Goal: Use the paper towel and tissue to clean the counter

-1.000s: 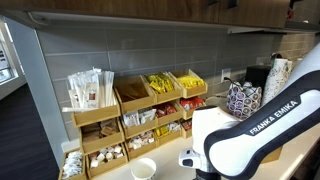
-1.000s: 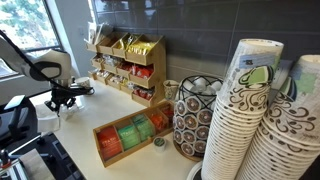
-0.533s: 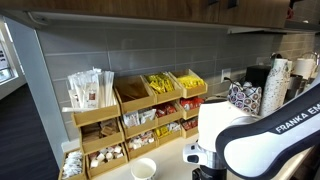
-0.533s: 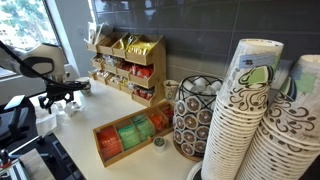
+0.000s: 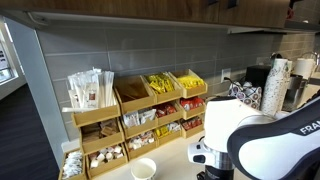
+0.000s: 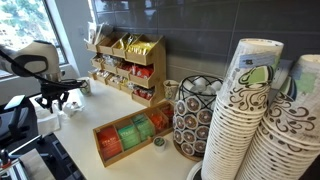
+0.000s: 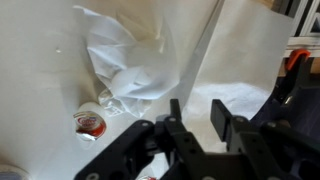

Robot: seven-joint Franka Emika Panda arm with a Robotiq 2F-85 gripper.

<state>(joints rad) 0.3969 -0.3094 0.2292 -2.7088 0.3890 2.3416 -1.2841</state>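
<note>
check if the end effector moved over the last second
Yes. In an exterior view the end effector has risen a little over the counter, still beside the tiered wooden rack.

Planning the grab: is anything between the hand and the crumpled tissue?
Nothing visible: in the wrist view only bare counter lies between the hand and the crumpled tissue; a red-topped cup sits aside.

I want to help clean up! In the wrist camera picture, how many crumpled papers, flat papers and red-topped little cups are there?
Crumpled tissue: 1
Flat paper towel: 1
Red-topped little cups: 2
Total: 4
</note>
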